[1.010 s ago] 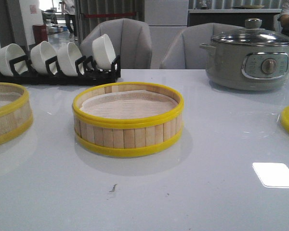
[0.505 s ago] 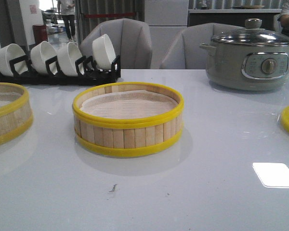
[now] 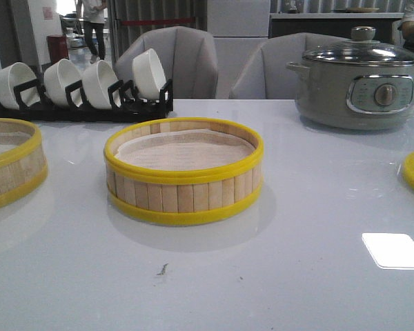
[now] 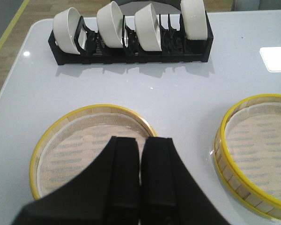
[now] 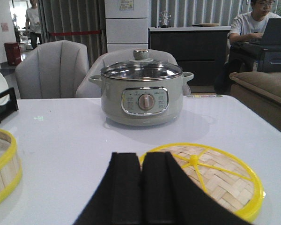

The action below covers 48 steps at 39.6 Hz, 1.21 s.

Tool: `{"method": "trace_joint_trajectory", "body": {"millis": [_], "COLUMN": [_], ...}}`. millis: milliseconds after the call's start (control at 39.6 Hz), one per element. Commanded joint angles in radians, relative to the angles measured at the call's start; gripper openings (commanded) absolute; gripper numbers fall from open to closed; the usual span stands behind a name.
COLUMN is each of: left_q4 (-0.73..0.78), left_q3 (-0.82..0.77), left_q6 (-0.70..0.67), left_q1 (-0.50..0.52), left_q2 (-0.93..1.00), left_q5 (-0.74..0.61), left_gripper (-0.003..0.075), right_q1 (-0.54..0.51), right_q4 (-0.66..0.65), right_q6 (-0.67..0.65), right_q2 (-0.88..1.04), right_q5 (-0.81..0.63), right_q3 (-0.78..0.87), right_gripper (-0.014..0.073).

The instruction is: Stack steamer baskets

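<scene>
**K:** Bamboo baskets status? Where's everything?

**M:** Centre steamer basket (image 3: 183, 172) sits mid-table in the front view, upright, whitish liner inside, yellow rims top and bottom. Second steamer basket (image 3: 11, 162) is at the left edge, cut off by the frame, well apart from the centre one. Woven lid (image 5: 210, 178) lies flat on the table over on the right; only its yellow rim and a sliver of the weave show in the front view.

**K:** Grippers?

**M:** Left gripper (image 4: 140, 185) hangs over the left basket, fingers pressed together, nothing between them. Right gripper (image 5: 141, 187) is just short of the lid, fingers also together, holding nothing. Neither shows in the front view.

**K:** Any readable text or labels?

**M:** None legible. Grey-green electric pot (image 3: 359, 86), back right, has a control panel with a knob; the markings around it are too small to read. Its glass lid is on.

**K:** Other clutter?

**M:** Black dish rack (image 3: 79, 103) back left with four white bowls standing on edge. White table (image 3: 297, 276) has a small dark speck in front of the centre basket.
</scene>
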State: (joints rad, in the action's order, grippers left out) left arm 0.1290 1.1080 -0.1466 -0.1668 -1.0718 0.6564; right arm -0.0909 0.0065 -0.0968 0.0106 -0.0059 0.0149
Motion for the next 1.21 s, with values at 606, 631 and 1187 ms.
{"method": "trace_joint_trajectory", "body": {"millis": [606, 631, 1187], "left_q4": [0.013, 0.013, 0.008], "left_q3": [0.038, 0.038, 0.038], "left_q6": [-0.001, -0.001, -0.006], "left_q1": [-0.001, -0.001, -0.001], "left_q2": [0.016, 0.016, 0.016], "left_q5": [-0.052, -0.052, -0.056], "left_gripper": [0.0086, 0.0086, 0.0086], "right_q1": [0.0, 0.0, 0.0], "right_q4": [0.034, 0.034, -0.012], "right_q6": [-0.077, -0.077, -0.071], "right_q2": [-0.83, -0.846, -0.935], "right_q5": [0.395, 0.394, 0.255], "right_q3": [-0.843, -0.86, -0.896], "right_gripper": [0.0029, 0.0029, 0.0029]}}
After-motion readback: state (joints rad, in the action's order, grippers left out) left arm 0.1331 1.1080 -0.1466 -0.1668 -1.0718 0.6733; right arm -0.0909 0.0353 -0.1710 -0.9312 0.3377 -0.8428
